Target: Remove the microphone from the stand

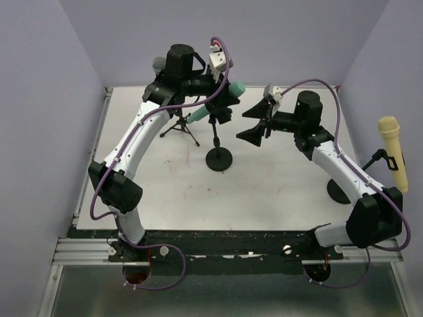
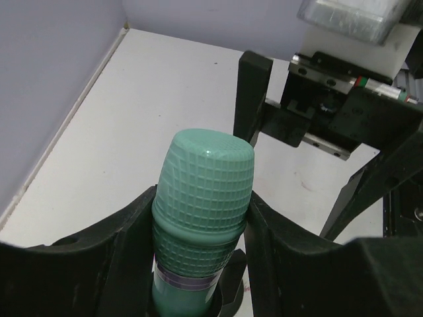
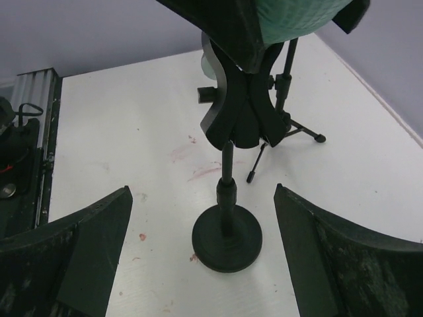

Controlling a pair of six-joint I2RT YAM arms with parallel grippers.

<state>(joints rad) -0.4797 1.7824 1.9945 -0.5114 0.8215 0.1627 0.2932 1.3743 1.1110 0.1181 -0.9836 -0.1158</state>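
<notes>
Clamped with left gripper (image 1: 221, 104) on green microphone (image 2: 203, 178), seated in stand (image 3: 227, 231) mid table (image 1: 284, 191), long axis slanting up toward far right; flanked just right by right gripper (image 1: 253, 123), spread wide and empty, so pull-out along axis judged left's job.

You have a white table (image 1: 277, 191) with walls at its left, back and right. Near its middle the stand (image 1: 219, 158) sits on a round black foot, pole upright. Just behind it, to the left, a small tripod (image 1: 180, 127) spreads its legs on the top, close to the stand's foot but not touching it. At the right edge you see another round base (image 1: 338, 191), partly hidden by the arm. Faint reddish smudges (image 3: 198, 173) mark the surface just left of the stand's foot.
</notes>
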